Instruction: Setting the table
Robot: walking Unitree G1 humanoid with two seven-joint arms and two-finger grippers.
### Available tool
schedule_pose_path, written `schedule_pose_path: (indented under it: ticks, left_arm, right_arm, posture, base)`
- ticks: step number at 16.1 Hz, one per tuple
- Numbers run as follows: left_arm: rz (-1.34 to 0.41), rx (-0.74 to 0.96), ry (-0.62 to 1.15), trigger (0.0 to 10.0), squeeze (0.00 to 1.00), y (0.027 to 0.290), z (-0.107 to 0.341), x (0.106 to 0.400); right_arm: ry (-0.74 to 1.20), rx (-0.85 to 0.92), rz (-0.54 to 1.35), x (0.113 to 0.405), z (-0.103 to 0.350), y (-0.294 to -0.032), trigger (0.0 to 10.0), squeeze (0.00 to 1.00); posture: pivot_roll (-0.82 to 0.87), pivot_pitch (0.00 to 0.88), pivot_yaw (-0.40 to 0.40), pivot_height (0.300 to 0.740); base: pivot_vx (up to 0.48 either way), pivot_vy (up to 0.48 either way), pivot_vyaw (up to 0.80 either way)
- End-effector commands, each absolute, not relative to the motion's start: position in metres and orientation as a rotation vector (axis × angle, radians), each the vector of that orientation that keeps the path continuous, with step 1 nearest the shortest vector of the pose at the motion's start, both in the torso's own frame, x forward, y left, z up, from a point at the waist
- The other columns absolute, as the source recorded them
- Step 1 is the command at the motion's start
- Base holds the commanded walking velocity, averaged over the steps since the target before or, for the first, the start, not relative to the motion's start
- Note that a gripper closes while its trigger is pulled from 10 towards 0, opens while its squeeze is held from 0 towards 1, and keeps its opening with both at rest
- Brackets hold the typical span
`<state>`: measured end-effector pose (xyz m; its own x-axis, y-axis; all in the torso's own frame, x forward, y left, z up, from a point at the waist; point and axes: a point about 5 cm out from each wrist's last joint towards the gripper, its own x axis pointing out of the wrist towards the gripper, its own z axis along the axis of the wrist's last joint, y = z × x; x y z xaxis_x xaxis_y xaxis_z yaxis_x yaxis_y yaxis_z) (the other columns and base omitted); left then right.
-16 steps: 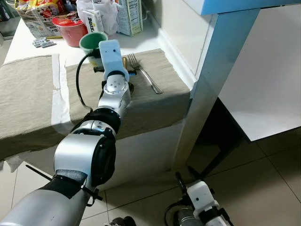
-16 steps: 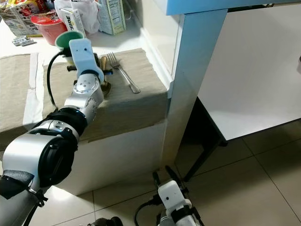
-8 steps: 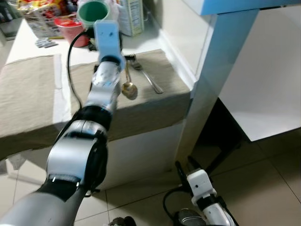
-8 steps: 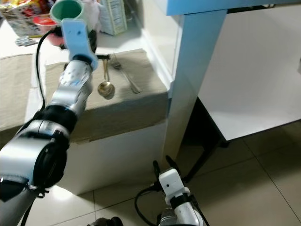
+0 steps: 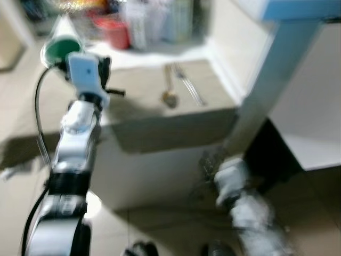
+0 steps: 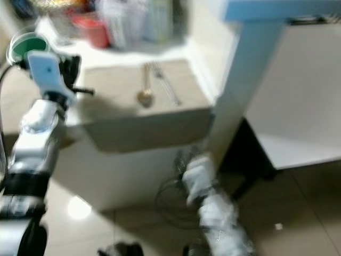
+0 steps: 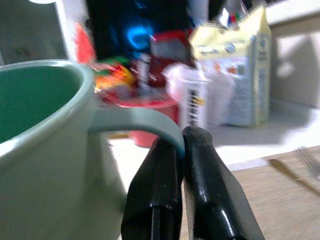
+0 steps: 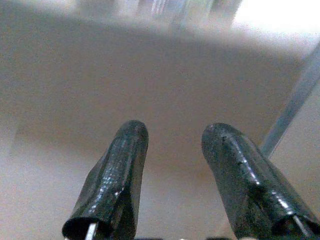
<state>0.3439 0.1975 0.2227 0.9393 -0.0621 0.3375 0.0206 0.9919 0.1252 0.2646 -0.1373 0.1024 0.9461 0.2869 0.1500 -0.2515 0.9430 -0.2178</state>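
Observation:
A green mug [image 7: 40,140] hangs in the air, my left gripper [image 7: 182,136] shut on its thin handle. In the blurred eye views the mug [image 5: 58,49] sits at the end of my raised left arm, left of the beige cloth [image 5: 139,101] on the counter. A gold spoon [image 5: 168,89] and a silver fork [image 5: 189,89] lie side by side on that cloth. My right gripper [image 8: 175,132] is open, held low in front of the counter's face with nothing between its fingers.
At the back of the counter stand a red bowl [image 5: 114,32] and several cartons and packets [image 5: 170,18]. A light blue post [image 5: 269,85] rises at the right, with a white tabletop [image 5: 319,138] beyond it. Tiled floor lies below.
The camera has swung and the picture has blurred. My left arm has carried the mug leftwards, away from the spoon and fork. The right arm has come up a little.

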Motion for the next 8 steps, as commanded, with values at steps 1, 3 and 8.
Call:
schedule_pose_path:
  ticks: [1, 3, 8]
  left_arm:
    - [-0.052, 0.144, -0.468, 0.0, 0.00, 0.203, 0.247, 0.328]
    - [-0.012, 0.132, -0.473, 0.0, 0.00, 0.217, 0.245, 0.310]
    - [-0.114, 0.105, -0.361, 0.0, 0.00, 0.185, 0.218, 0.261]
  right_arm:
    - [-0.253, -0.138, 0.266, 0.271, 0.132, -0.141, 10.0, 0.00]
    - [-0.279, -0.145, 0.269, 0.273, 0.135, -0.138, 10.0, 0.00]
    - [-0.290, -0.142, 0.282, 0.272, 0.135, -0.134, 10.0, 0.00]
  posture:
    - [-0.13, 0.004, 0.059, 0.740]
    - [-0.12, 0.000, 0.070, 0.740]
    - [-0.10, 0.000, 0.066, 0.740]
  base:
    - [0.000, 0.000, 0.00]
    - [0.000, 0.000, 0.00]
    - [0.000, 0.000, 0.00]
